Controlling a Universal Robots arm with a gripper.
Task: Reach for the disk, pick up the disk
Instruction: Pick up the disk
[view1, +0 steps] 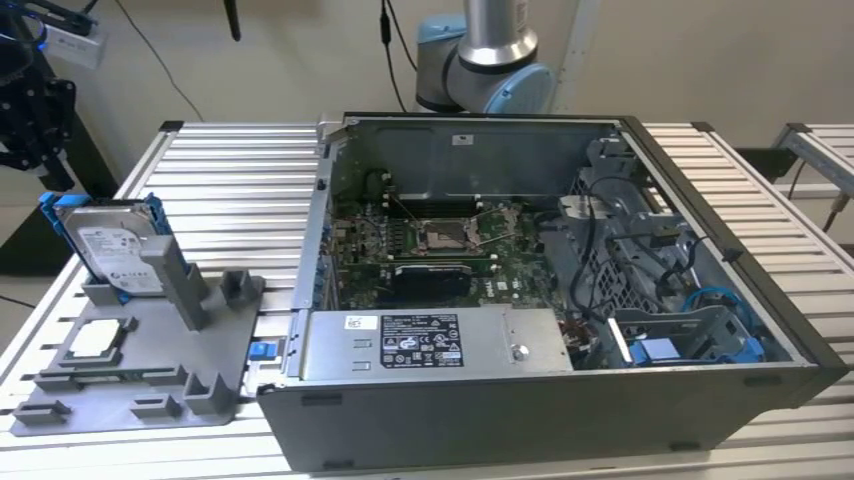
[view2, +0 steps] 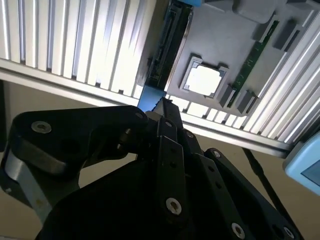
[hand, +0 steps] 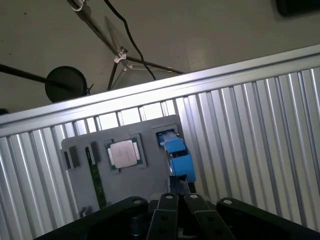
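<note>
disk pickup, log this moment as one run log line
step: reach | gripper: close above disk | disk: upright in grey holder, not lifted

You have an open computer case (view1: 534, 425) standing on the ribbed metal tabletop (view1: 227, 170), its motherboard (view1: 447, 240) exposed. A labelled power supply (view1: 427, 345) runs along the wall nearest the camera, and a blue bracket (view1: 694, 348) is fixed in the bay at the exterior view's right. Just beside the case, at the exterior view's left, you will find a grey fixture tray (view1: 200, 350); a square silver chip (view1: 100, 340) lies flat in one recess, and in the second wrist view a thin green circuit strip (view2: 252, 57) sits in a slot near it.
</note>
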